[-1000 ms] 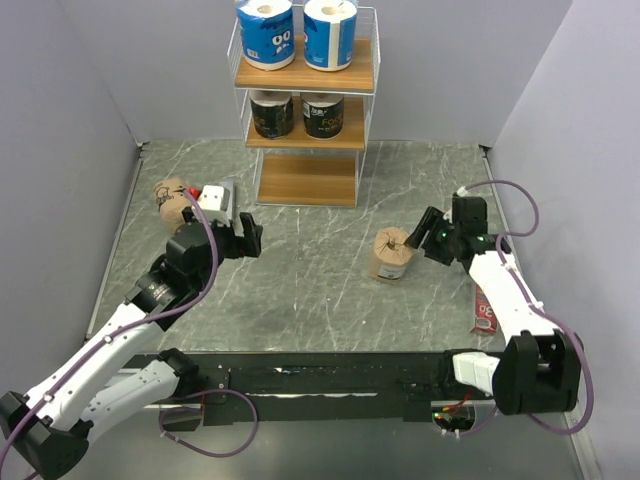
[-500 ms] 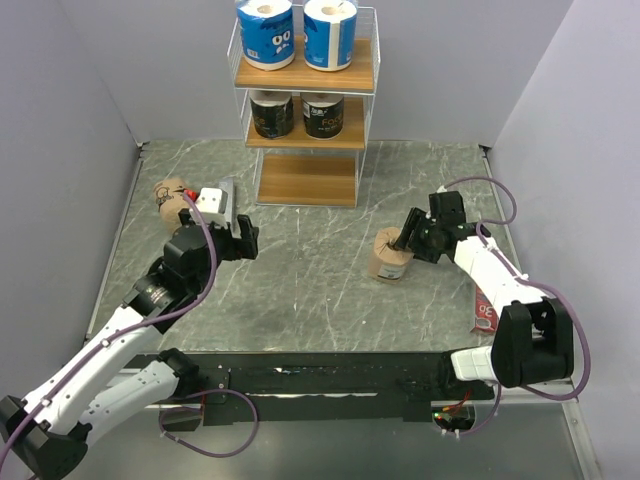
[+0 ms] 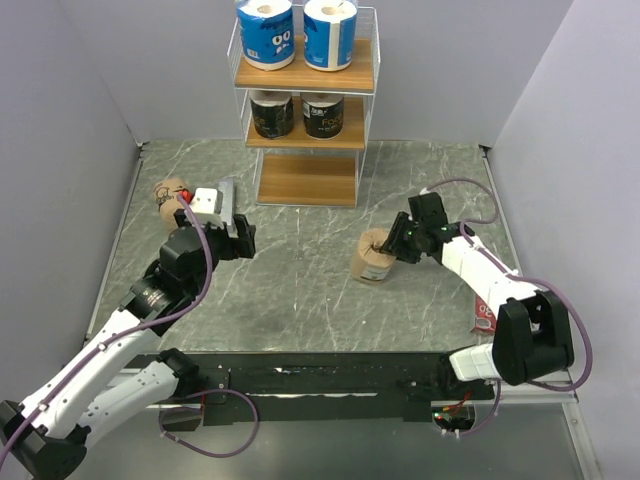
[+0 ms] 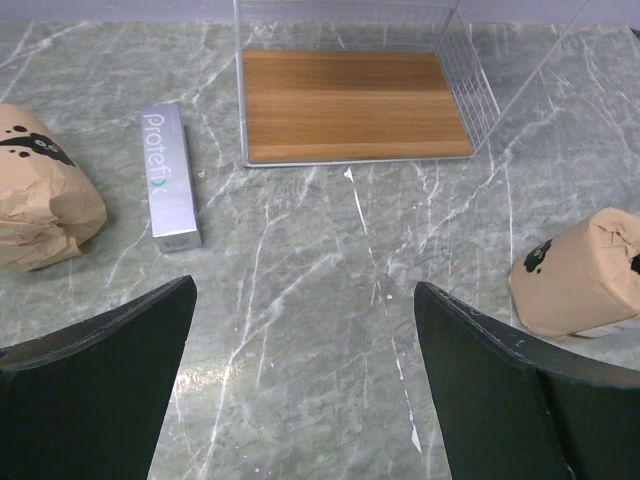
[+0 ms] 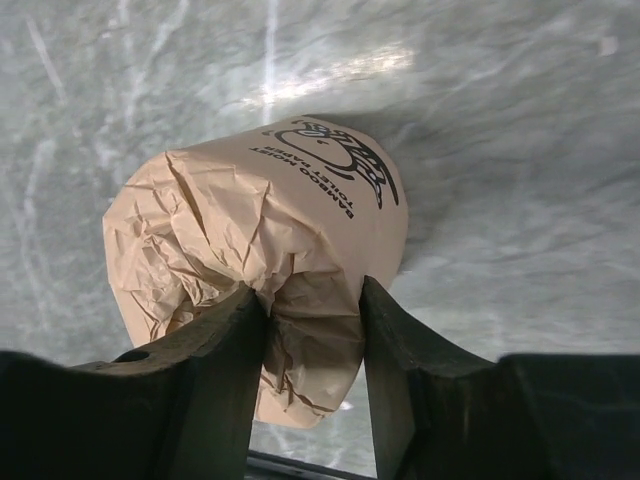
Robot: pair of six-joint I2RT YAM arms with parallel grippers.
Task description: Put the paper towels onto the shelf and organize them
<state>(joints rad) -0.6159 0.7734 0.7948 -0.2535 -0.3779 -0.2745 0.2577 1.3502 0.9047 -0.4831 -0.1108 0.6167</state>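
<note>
The shelf (image 3: 307,180) stands at the back, with two blue-and-white rolls (image 3: 266,30) on its top tier and two black rolls (image 3: 272,113) on the middle tier. Its bottom board (image 4: 350,105) is bare. One tan roll (image 3: 372,257) lies mid-right on the table, tilted. My right gripper (image 3: 396,245) is shut on its crumpled wrapper edge (image 5: 260,210), a finger on each side. The other tan roll (image 3: 170,197) lies at the far left, and also shows in the left wrist view (image 4: 40,190). My left gripper (image 3: 245,235) is open and empty above the table (image 4: 305,300).
A flat grey bar (image 4: 170,175) lies on the table between the left tan roll and the shelf. A small red packet (image 3: 484,315) lies by the right wall. Grey walls close in the table on the left, right and back.
My right gripper has moved left onto the tan roll and shut on it. The roll has shifted left and tipped. The left arm has barely moved.
</note>
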